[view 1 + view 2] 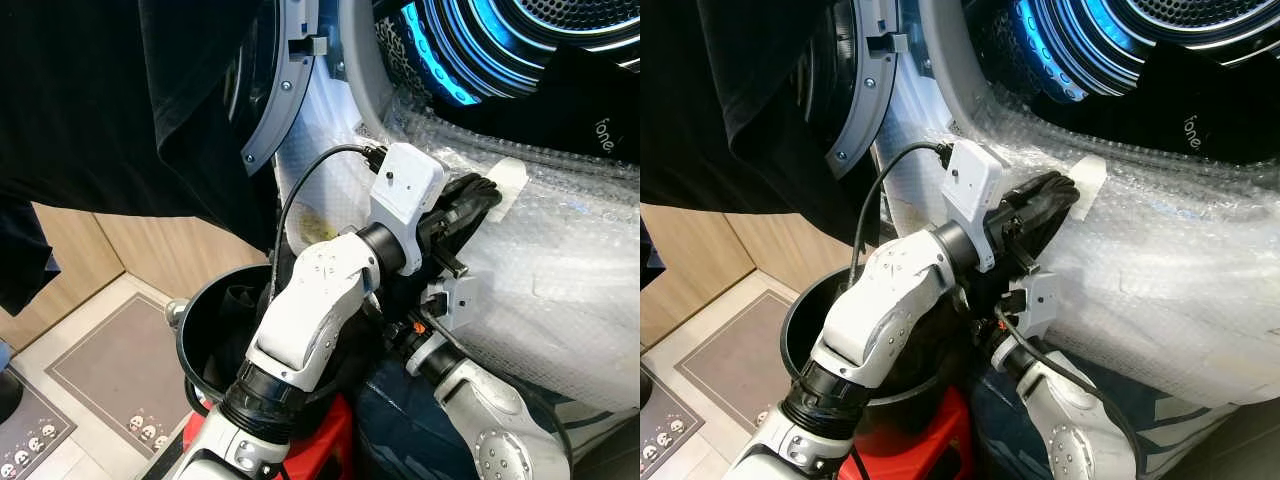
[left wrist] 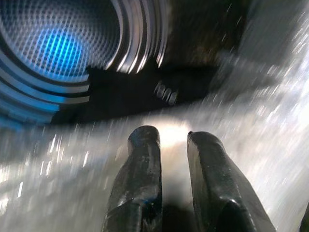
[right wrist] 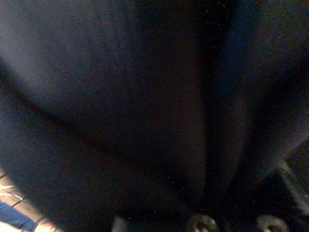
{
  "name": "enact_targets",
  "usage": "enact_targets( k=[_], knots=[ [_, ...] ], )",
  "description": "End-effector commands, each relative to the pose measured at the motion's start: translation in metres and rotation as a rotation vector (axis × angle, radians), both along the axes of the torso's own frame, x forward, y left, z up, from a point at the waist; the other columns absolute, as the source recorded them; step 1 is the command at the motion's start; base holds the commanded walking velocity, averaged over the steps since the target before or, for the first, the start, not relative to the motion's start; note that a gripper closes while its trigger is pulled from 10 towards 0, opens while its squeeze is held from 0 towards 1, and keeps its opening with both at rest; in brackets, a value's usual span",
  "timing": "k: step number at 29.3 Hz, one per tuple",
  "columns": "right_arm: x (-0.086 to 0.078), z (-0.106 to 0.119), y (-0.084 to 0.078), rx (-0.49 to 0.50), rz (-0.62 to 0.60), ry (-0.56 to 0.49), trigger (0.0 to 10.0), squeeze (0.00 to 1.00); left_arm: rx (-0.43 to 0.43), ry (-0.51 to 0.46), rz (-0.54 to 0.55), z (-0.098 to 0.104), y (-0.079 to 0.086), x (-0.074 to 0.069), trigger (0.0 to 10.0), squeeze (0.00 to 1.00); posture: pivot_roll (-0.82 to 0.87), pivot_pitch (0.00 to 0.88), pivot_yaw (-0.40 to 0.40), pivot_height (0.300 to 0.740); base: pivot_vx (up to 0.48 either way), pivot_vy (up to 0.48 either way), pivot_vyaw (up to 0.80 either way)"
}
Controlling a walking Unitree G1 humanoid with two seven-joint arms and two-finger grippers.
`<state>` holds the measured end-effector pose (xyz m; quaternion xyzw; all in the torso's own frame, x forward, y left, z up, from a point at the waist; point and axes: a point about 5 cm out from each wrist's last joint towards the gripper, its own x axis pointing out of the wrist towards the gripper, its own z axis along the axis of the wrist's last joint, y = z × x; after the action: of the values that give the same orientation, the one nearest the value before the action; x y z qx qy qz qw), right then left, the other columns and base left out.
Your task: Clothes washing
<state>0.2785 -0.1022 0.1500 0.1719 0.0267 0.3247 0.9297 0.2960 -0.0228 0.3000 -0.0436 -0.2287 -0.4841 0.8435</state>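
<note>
Straight ahead and above, front-loading washing machine (image 1: 560, 250), body wrapped in bubble wrap, drum (image 1: 520, 40) lit blue and showing perforated steel, door (image 1: 275, 90) swung open to the left. Black garment with white lettering lying in the drum's opening. Draped over that door and filling the upper left, large black garment (image 1: 110, 110): soft, limp, light when dry, apt to snag on the door latch and to trail; best gathered at a thick fold near the top edge rather than pinched at a hanging hem. Lower down, dark round laundry bucket (image 1: 200, 320) standing on a red stool (image 1: 335, 435), dark clothing bunched inside, amount hard to judge with the arm across it. Beside the stool, blue denim-like fabric (image 1: 395, 420), heavier and stiffer by the look of it. Left gripper (image 1: 470, 195) raised against the bubble-wrapped front just below the drum opening, fingers (image 2: 140, 179) slightly parted, nothing between them. Right gripper (image 1: 415, 335) low, tucked under the left forearm; fingers swallowed by dark cloth in the wrist view, so opening and any hold impossible to tell.
</note>
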Motion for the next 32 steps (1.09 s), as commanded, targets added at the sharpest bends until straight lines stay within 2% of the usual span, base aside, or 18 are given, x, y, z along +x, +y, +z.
enact_targets(
  k=[1, 15, 20, 25, 28, 32],
  knots=[
    [-0.003, -0.002, 0.003, 0.016, 0.025, 0.011, 0.0, 0.00, -0.053, -0.065, -0.054, 0.019, -0.006, -0.012, 10.0, 1.00, -0.04, 0.064, 0.032, 0.740, 0.000, 0.000, 0.00],
    [-0.004, -0.001, 0.002, 0.059, 0.038, 0.004, 0.0, 0.00, -0.062, -0.064, -0.076, 0.021, -0.005, -0.014, 10.0, 1.00, -0.04, 0.061, 0.035, 0.740, 0.000, 0.000, 0.00],
    [-0.006, 0.003, -0.006, 0.066, 0.078, -0.042, 0.0, 0.00, -0.056, -0.073, -0.084, 0.020, -0.004, -0.016, 10.0, 1.00, -0.04, 0.062, 0.039, 0.740, 0.000, 0.000, 0.00],
    [-0.013, 0.010, -0.020, 0.031, 0.185, -0.108, 0.0, 0.00, 0.008, -0.118, -0.088, 0.011, 0.001, -0.019, 10.0, 1.00, -0.04, 0.061, 0.046, 0.740, 0.000, 0.000, 0.00],
    [-0.020, 0.008, -0.029, -0.036, 0.289, -0.110, 0.0, 0.00, 0.047, -0.144, -0.100, 0.007, 0.008, -0.023, 10.0, 1.00, -0.03, 0.063, 0.046, 0.740, 0.000, 0.000, 0.00],
    [-0.021, 0.005, -0.041, -0.092, 0.344, -0.102, 0.0, 0.00, 0.098, -0.176, -0.082, 0.005, 0.018, -0.024, 10.0, 1.00, -0.02, 0.065, 0.045, 0.740, 0.000, 0.000, 0.00]
  ],
)
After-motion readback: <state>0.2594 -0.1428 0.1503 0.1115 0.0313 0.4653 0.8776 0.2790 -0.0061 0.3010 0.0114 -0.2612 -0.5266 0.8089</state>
